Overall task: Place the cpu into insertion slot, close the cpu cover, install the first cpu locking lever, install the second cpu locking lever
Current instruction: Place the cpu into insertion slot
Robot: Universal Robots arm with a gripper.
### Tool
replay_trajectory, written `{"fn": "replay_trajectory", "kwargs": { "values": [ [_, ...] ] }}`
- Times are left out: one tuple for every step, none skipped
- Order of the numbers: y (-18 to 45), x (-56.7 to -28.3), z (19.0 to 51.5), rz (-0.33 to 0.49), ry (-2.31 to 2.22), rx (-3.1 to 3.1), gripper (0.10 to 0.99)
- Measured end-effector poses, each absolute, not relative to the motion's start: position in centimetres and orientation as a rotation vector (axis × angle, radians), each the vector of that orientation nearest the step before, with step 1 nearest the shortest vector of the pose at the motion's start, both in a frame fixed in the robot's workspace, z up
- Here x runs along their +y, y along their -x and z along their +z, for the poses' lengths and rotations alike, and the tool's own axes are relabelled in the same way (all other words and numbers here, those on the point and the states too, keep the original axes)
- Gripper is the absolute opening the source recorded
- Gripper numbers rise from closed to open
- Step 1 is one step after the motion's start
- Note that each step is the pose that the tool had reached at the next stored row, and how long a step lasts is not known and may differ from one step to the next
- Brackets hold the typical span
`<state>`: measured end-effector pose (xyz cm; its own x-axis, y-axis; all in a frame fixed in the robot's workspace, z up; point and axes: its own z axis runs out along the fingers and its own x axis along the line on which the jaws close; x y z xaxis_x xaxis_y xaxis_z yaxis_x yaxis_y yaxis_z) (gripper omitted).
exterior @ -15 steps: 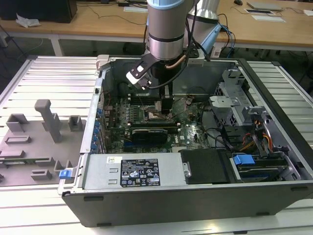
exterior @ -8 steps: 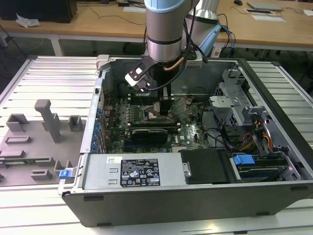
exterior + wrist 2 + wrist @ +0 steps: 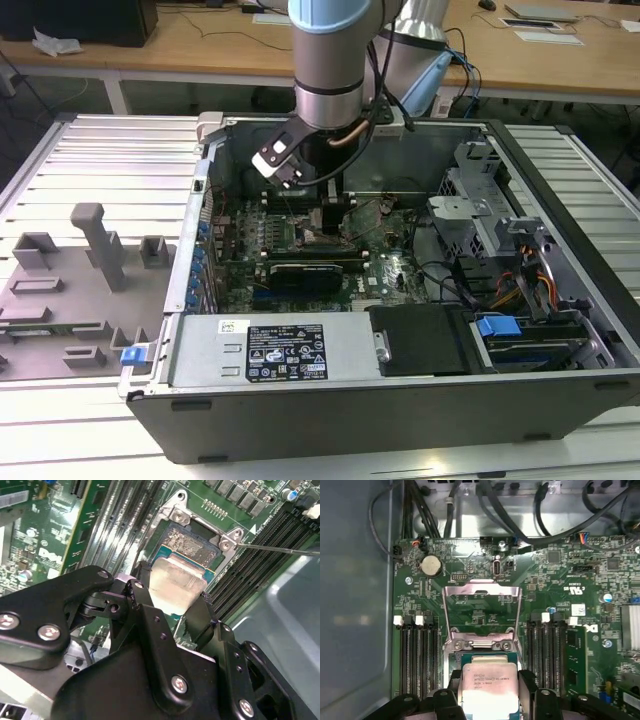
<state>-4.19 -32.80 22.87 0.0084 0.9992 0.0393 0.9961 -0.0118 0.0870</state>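
Observation:
The cpu (image 3: 487, 682), silver top up, sits between my gripper's (image 3: 489, 692) black fingers (image 3: 527, 685), which press on two of its opposite edges. It hangs just over the insertion slot (image 3: 485, 658), whose black frame and green edge show beyond the chip. In the second wrist view the cpu (image 3: 176, 582) is slightly tilted above the pale pin field of the insertion slot (image 3: 192, 542). The cpu cover (image 3: 482, 611) stands swung up and open behind the slot. A thin metal lever rod (image 3: 280, 549) sticks out beside the socket. In the exterior view my gripper (image 3: 330, 215) reaches down into the computer case.
Long black memory slots (image 3: 417, 655) flank the socket on both sides (image 3: 547, 650). Cables (image 3: 520, 510) run along the case wall behind the board. A black graphics card (image 3: 305, 272), a power supply (image 3: 275, 350) and drive bays (image 3: 520, 290) crowd the case. Grey fixtures (image 3: 90, 260) lie outside it.

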Motion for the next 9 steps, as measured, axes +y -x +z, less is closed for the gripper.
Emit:
{"fn": "replay_trajectory", "kwargs": {
  "values": [
    [4.3,-32.7,22.8,0.138,-2.205,2.185,0.533],
    [4.4,-32.6,22.6,0.139,-2.204,2.186,0.533],
    [4.5,-32.5,22.3,0.138,-2.203,2.187,0.533],
    [4.5,-32.4,22.0,0.138,-2.203,2.187,0.533],
    [4.6,-32.4,21.8,0.139,-2.203,2.187,0.533],
    [4.6,-32.3,21.7,0.139,-2.203,2.188,0.533],
    [4.7,-32.3,21.5,0.138,-2.203,2.188,0.533],
    [4.7,-32.3,21.4,0.138,-2.203,2.188,0.533],
    [4.7,-32.2,21.3,0.138,-2.203,2.188,0.533]
  ]
}}
